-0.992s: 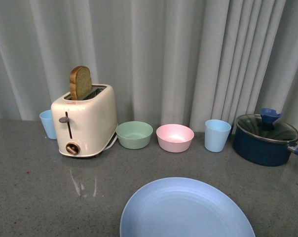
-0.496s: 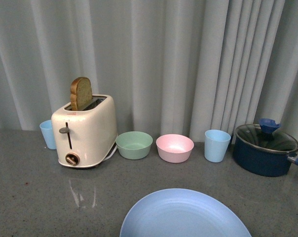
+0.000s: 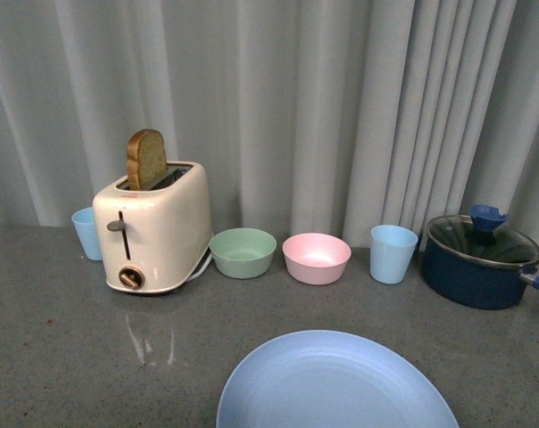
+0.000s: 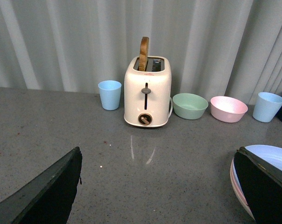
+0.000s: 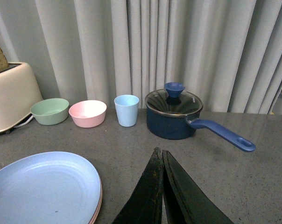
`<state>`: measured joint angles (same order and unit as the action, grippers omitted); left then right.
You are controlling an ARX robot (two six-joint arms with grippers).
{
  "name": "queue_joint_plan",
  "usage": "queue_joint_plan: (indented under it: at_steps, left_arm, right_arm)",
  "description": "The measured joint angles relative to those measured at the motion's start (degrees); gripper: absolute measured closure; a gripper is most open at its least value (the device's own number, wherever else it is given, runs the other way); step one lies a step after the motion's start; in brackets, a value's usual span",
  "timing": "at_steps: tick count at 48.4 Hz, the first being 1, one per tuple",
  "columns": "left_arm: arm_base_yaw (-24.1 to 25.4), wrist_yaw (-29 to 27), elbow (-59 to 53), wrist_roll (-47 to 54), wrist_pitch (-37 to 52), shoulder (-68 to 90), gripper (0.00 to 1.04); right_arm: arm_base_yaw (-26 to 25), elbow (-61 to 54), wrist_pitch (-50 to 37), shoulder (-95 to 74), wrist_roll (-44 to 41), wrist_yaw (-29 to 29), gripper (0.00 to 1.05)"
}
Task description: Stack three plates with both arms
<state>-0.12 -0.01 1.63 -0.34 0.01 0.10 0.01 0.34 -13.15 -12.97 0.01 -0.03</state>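
Observation:
A light blue plate (image 3: 336,383) lies at the table's near edge in the front view, and neither arm shows there. The left wrist view catches this blue plate (image 4: 273,157) on top of a stack, with a pink plate's rim (image 4: 237,185) beneath it. My left gripper (image 4: 158,151) is open over bare table, and its right-hand finger (image 4: 264,186) stands beside the stack's rim. In the right wrist view the blue plate (image 5: 43,186) and the pink rim (image 5: 98,204) lie apart from my right gripper (image 5: 159,151). That gripper is shut on nothing, above the table.
Along the curtain stand a cream toaster (image 3: 153,236) with a bread slice, a blue cup (image 3: 87,234) beside it, a mint bowl (image 3: 243,252), a pink bowl (image 3: 316,258), another blue cup (image 3: 393,253) and a lidded dark blue saucepan (image 3: 477,261) whose handle (image 5: 222,134) points right.
The whole scene sits slightly higher in the front view than one second ago. Nothing on the table has moved relative to the other things.

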Motion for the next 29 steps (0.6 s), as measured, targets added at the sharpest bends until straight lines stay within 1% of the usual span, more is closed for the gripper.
queue_joint_plan:
  at_steps: [10, 13, 16, 26, 27, 28, 29]
  left_arm:
    - [0.0, 0.0, 0.0, 0.0, 0.0, 0.0, 0.07]
    - [0.0, 0.0, 0.0, 0.0, 0.0, 0.0, 0.07]
    - [0.0, 0.0, 0.0, 0.0, 0.0, 0.0, 0.07]
    - [0.0, 0.0, 0.0, 0.0, 0.0, 0.0, 0.07]
    - [0.0, 0.0, 0.0, 0.0, 0.0, 0.0, 0.07]
    - [0.0, 0.0, 0.0, 0.0, 0.0, 0.0, 0.07]
    - [0.0, 0.0, 0.0, 0.0, 0.0, 0.0, 0.07]
  right_arm:
    - [0.0, 0.0, 3.2, 3.2, 0.0, 0.0, 1.02]
    - [0.0, 0.0, 9.0, 7.6, 0.0, 0.0, 1.02]
    - [0.0, 0.0, 12.6, 10.7, 0.0, 0.0, 1.02]
    - [0.0, 0.0, 13.1, 12.7, 0.0, 0.0, 1.02]
    - [0.0, 0.0, 13.1, 12.7, -0.1, 0.0, 1.01]
    - [0.0, 0.0, 13.1, 12.7, -0.1, 0.0, 0.97]
    - [0.0, 0.0, 13.1, 12.7, -0.1, 0.0, 0.95]
